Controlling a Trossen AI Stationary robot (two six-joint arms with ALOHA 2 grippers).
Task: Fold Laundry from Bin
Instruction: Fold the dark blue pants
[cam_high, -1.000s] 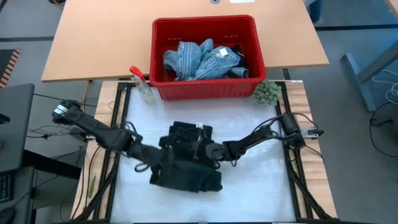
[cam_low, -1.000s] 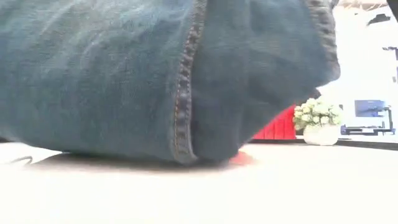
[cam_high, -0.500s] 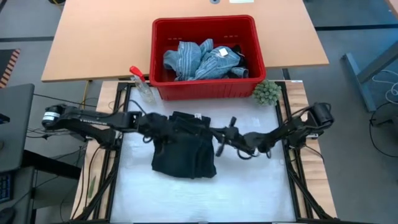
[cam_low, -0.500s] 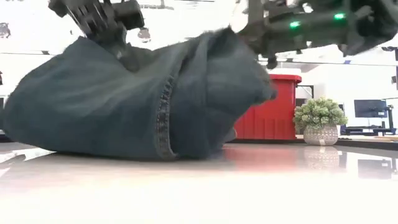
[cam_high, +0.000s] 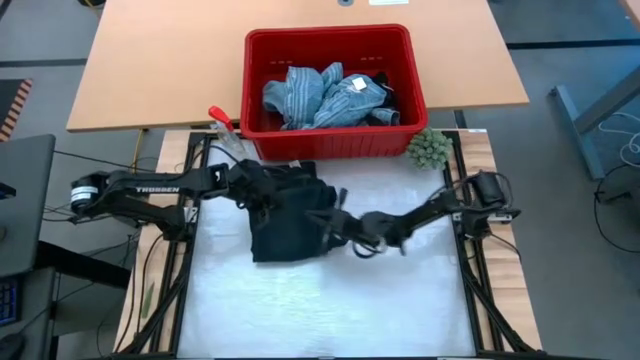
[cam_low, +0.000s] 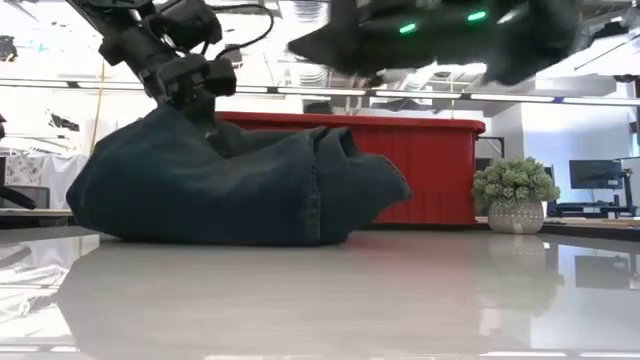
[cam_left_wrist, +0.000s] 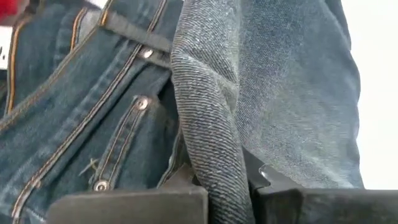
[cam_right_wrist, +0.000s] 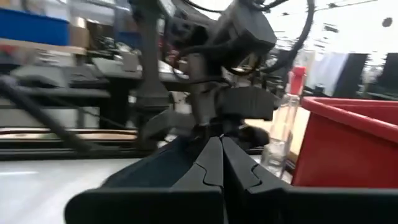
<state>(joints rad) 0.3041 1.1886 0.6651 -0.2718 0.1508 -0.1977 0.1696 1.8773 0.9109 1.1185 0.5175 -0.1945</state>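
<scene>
The dark blue jeans (cam_high: 292, 225) lie bunched in a heap on the white table top, just in front of the red bin (cam_high: 330, 142). The low view shows the heap (cam_low: 230, 190) resting on its underside. My left gripper (cam_high: 268, 192) reaches in from the left and is shut on the heap's far left top. My right gripper (cam_high: 335, 222) comes from the right, shut and with nothing between its fingers (cam_right_wrist: 211, 163), above the heap's right edge. A blue-white striped shirt (cam_high: 315, 95) and darker pieces lie in the bin. My left gripper pinches a thick rolled fold of denim (cam_left_wrist: 214, 155) between its two fingers, beside the waistband with its rivets. The fingers slant down from the table's left. The held fold stands up as the heap's peak (cam_low: 205, 118), and the rest of the jeans lies slack on the table.
A clear spray bottle with a red trigger (cam_high: 228, 135) stands at the bin's near left corner. A green potted plant (cam_high: 428, 148) sits at its near right corner. The white table top (cam_high: 330, 310) lies bare toward the near edge.
My left gripper has swung toward the far edge, sinking, still shut on the denim. The jeans have been drawn from near the front edge back toward the bin and gathered into a smaller heap. My right gripper has risen above the heap's right side.
</scene>
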